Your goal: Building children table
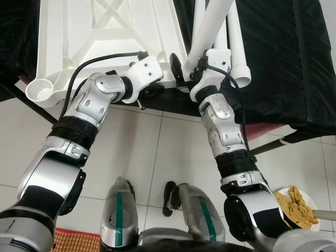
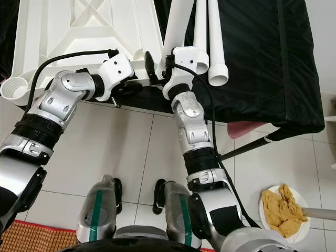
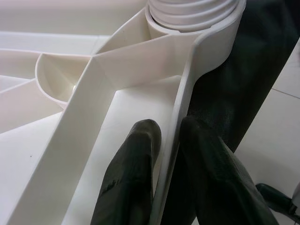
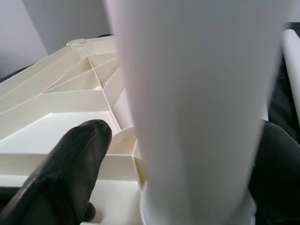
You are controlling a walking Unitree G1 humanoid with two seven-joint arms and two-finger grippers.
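A white plastic tabletop (image 1: 105, 31) lies upside down on a black-covered surface, ribs facing up. My left gripper (image 3: 171, 140) is shut on its near rim, one finger on each side of the thin wall, just below a corner socket (image 3: 192, 14). My right gripper (image 1: 186, 65) is open around a white table leg (image 4: 197, 103) that stands slanted in that near right corner socket. In the eye views this leg (image 1: 210, 26) rises up and away. Two more white legs (image 2: 212, 47) lie side by side on the black cover to the right. The near left corner socket (image 1: 39, 92) is empty.
The black-covered surface (image 1: 294, 63) reaches far to the right, with thin black legs going down to the tiled floor. A white plate with yellow cloth (image 2: 283, 210) sits on the floor at my right. A red woven mat (image 1: 73, 241) lies at my left foot.
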